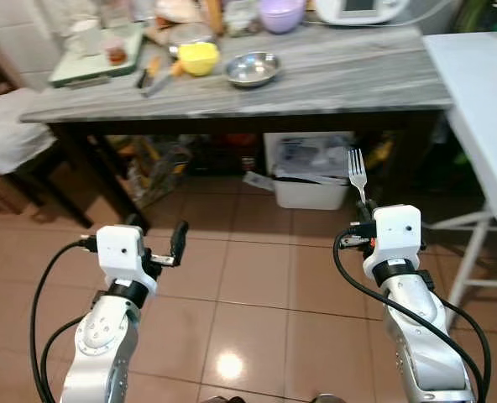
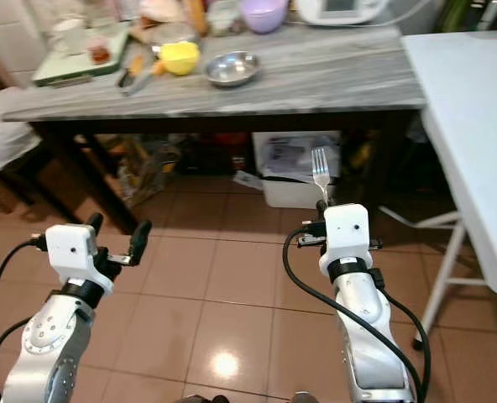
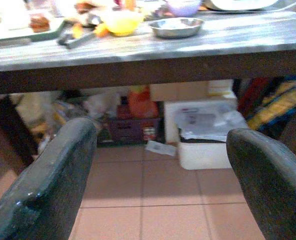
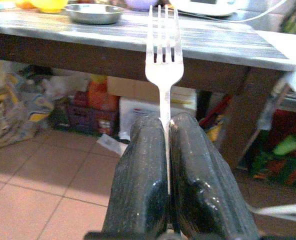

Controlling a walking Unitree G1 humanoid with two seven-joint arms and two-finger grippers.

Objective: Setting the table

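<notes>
1. Our right gripper's (image 4: 168, 150) fingers are pressed together on the handle of a fork (image 4: 163, 55), tines pointing forward; our left gripper's (image 3: 158, 170) fingers are spread wide with nothing between them.
2. In the head views we see both arms raised over the tiled floor (image 1: 257, 277), the fork (image 1: 358, 175) at centre right, in front of the grey counter's (image 1: 341, 75) dark underside.
3. The right wrist view adds the pinch itself: the handle runs down the seam between the two pads.
4. The head views add the countertop: a steel bowl (image 1: 252, 68), a yellow bowl (image 1: 199, 58), a purple bowl (image 1: 281, 13) and a green tray (image 1: 89, 63) at upper left.
5. We can read no writing; the sheet on the white bin (image 1: 311, 180) under the counter is too blurred.
6. A white table (image 1: 483, 109) edges the right side, and open floor lies between us and the counter.
</notes>
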